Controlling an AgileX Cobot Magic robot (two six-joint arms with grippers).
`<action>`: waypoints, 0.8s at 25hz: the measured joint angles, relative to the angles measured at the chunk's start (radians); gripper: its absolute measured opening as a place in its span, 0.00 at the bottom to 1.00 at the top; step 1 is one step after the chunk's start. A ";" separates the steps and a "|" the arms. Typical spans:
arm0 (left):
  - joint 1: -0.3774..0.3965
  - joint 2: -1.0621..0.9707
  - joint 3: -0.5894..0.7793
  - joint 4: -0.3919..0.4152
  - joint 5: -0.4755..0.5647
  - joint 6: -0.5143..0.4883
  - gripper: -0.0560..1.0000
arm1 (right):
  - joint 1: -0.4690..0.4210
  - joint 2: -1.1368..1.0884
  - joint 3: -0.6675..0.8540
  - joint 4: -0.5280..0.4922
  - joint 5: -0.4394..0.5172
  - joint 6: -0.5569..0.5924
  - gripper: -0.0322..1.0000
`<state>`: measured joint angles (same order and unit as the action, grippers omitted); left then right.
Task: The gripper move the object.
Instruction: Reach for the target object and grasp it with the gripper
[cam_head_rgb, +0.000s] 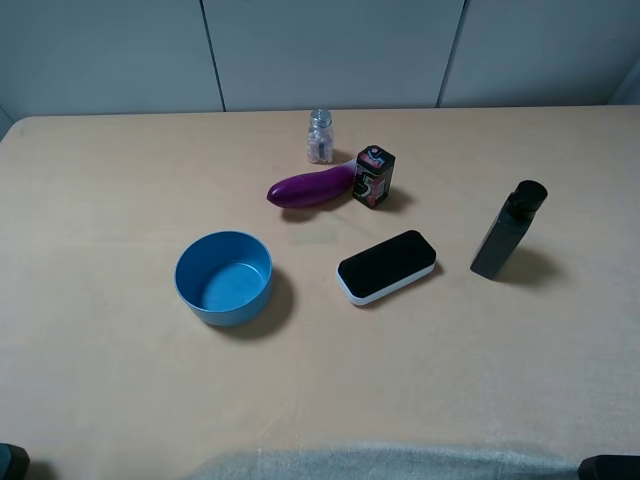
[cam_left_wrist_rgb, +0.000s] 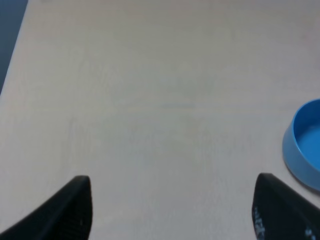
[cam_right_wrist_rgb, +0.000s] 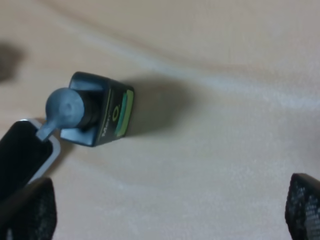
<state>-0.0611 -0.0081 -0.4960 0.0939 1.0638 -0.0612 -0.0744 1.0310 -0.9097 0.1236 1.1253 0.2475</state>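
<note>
Bottle (cam_head_rgb: 507, 235) is found upright and untouched on the table (cam_head_rgb: 120, 380). The right gripper (cam_right_wrist_rgb: 165, 212) is held wide open, empty, apart from it, presumably readied for grasping.

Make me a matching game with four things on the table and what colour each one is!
Things:
1. bowl
2. eggplant
3. tall bottle
4. eraser

Colours:
A. purple
B. black on top, white underneath
C. blue
D. dark all over, with a round black cap

Right pairs: 1-C, 2-A, 3-D, 4-B.
</note>
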 joint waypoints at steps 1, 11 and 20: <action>0.000 0.000 0.000 0.000 0.000 0.000 0.75 | 0.000 0.025 -0.013 0.000 0.002 0.000 0.70; 0.000 0.000 0.000 0.000 0.000 0.000 0.75 | 0.000 0.205 -0.079 0.017 0.025 0.043 0.70; 0.000 0.000 0.000 0.000 0.000 0.000 0.75 | 0.000 0.275 -0.079 0.083 -0.038 0.067 0.70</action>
<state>-0.0611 -0.0081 -0.4960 0.0939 1.0638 -0.0612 -0.0744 1.3063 -0.9888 0.2069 1.0869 0.3143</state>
